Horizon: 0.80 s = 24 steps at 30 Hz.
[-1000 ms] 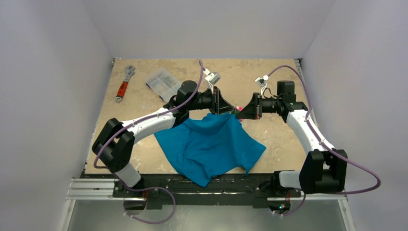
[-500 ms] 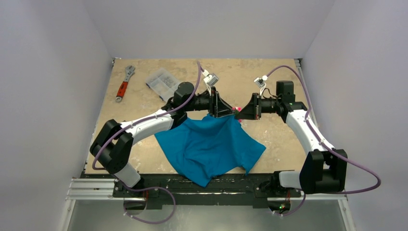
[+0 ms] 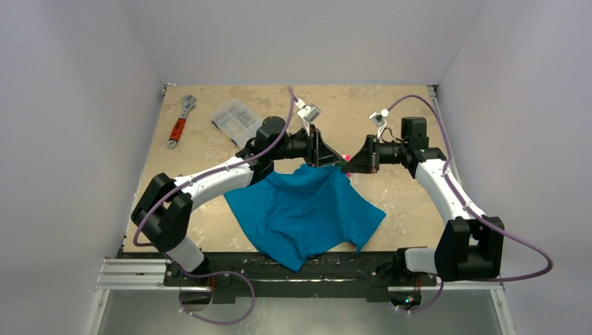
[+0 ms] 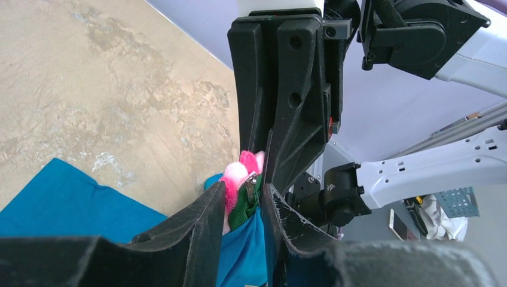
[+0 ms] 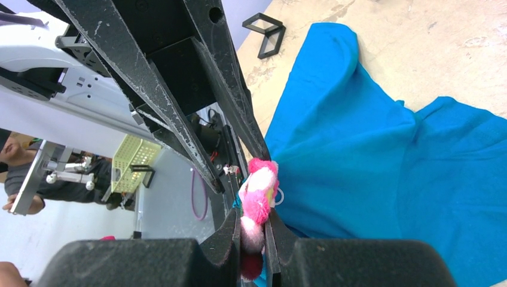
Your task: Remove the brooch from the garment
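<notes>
Item 1, my left gripper [image 4: 244, 200]: jaws narrowly apart, garment [image 4: 72, 191] cloth and green brooch backing between pads [image 4: 206, 218]; firm pinch or not, cannot tell.
Item 2, garment: teal, draped mid-table [image 3: 391, 118], far edge raised to both grippers.
Item 3, brooch [image 5: 258, 194]: pink flower at raised edge, between grippers.
Item 4, my right gripper [image 5: 252, 226]: nearly closed, clamped on brooch petals.
Handling: left anchors cloth just beside pin; right draws straight rightward, slow, no twist, else petals likely slip.

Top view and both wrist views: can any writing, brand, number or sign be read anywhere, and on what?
None can be read. The wrench and the clear box are too small to show markings; the garment and the brooch show no lettering.
</notes>
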{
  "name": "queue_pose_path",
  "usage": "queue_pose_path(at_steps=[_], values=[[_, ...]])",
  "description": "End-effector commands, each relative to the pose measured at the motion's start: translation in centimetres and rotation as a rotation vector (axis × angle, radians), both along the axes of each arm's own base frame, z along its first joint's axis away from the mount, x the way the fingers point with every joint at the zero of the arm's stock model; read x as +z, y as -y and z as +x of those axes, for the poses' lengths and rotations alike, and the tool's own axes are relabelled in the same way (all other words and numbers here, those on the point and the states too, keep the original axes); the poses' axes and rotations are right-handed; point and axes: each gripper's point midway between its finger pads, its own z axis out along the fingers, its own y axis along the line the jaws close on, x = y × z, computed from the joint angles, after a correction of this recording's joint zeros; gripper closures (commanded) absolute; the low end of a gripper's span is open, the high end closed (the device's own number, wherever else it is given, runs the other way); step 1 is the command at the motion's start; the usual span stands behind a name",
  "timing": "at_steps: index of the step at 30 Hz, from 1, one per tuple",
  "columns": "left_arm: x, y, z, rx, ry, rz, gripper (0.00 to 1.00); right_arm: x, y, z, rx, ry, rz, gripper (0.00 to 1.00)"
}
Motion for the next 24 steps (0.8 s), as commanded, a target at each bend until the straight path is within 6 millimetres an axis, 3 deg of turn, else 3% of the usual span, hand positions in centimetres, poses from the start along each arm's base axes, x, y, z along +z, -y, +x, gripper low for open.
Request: queue_pose_path(at_steps=[1,9,16,24], values=[[2.3,0.7,0.7,0.021,0.065,-0.031,0.72,1.9,-0.3,-0.2,0.030,0.071,0.024,1.00],[1.5,0.8,0.2,0.012,0.076,-0.017,0.71,2.1,-0.3,0.1,0.028,0.058,0.034,1.00],[0.3,0.7,1.3,0.074,0.073,0.058,0.78,2.6,-0.4,0.1,0.030,0.065,0.037,1.00],[-0.1,0.6,1.1,0.077,0.064,0.069,0.87,2.8,-0.4,-0.1,0.031,0.078,0.039,1.00]])
